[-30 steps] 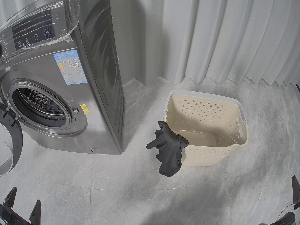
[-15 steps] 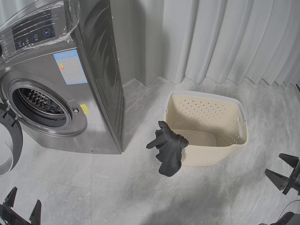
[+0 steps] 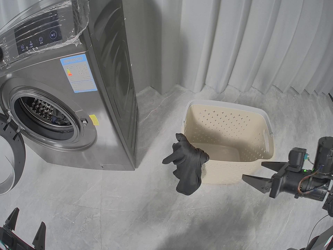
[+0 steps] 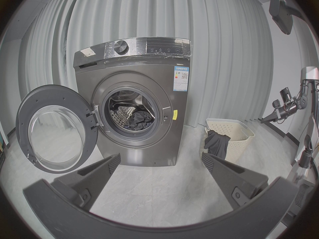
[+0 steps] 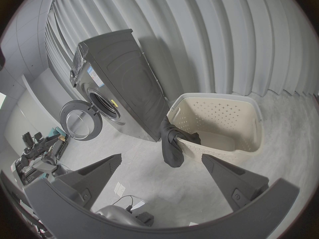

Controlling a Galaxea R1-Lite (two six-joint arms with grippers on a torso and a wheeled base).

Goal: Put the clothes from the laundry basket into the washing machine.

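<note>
Grey tiled floor (image 3: 138, 209) carries the laundry basket (image 3: 225, 103); a dark garment (image 3: 189, 167) drapes over its rim, hanging lengthwise down the outside, ahead of the right gripper (image 3: 252, 169), whose jaws are spread and pointing toward it. The left gripper (image 3: 28, 217), spread too, sits farther away.

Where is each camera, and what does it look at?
Head view: on the robot's head, looking down at the washing machine, laundry basket, left gripper and right gripper.
Left wrist view: on the left arm, facing the machine's open door past its open gripper.
Right wrist view: on the right arm, facing the basket past its open gripper.
All three share the dark garment over the basket's rim.
</note>
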